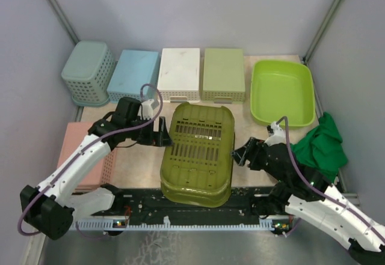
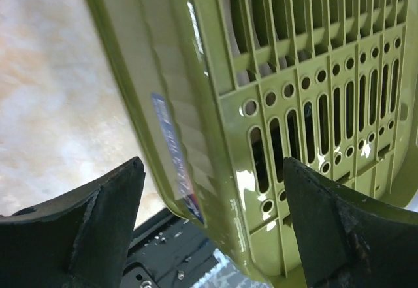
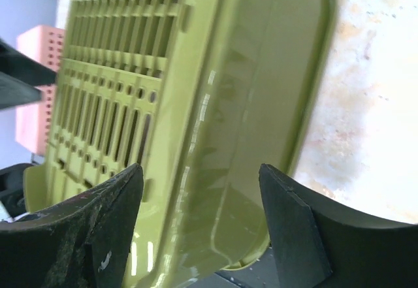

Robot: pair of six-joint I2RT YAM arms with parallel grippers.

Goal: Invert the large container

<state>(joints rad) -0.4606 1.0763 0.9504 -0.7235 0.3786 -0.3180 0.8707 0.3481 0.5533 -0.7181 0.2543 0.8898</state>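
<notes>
Left gripper and right gripper gape wide astride the olive basket; the lime-green tray lies rim-up beyond its far-right corner, nearer the right gripper

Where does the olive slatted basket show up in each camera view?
Top external: olive slatted basket at centre, bottom up.
Left wrist: basket fills the upper right.
Right wrist: basket fills the left and centre.
Shared landmark: beige tabletop beside it.

The tray is lime-green, the slatted basket olive, the cloth dark green.
</notes>
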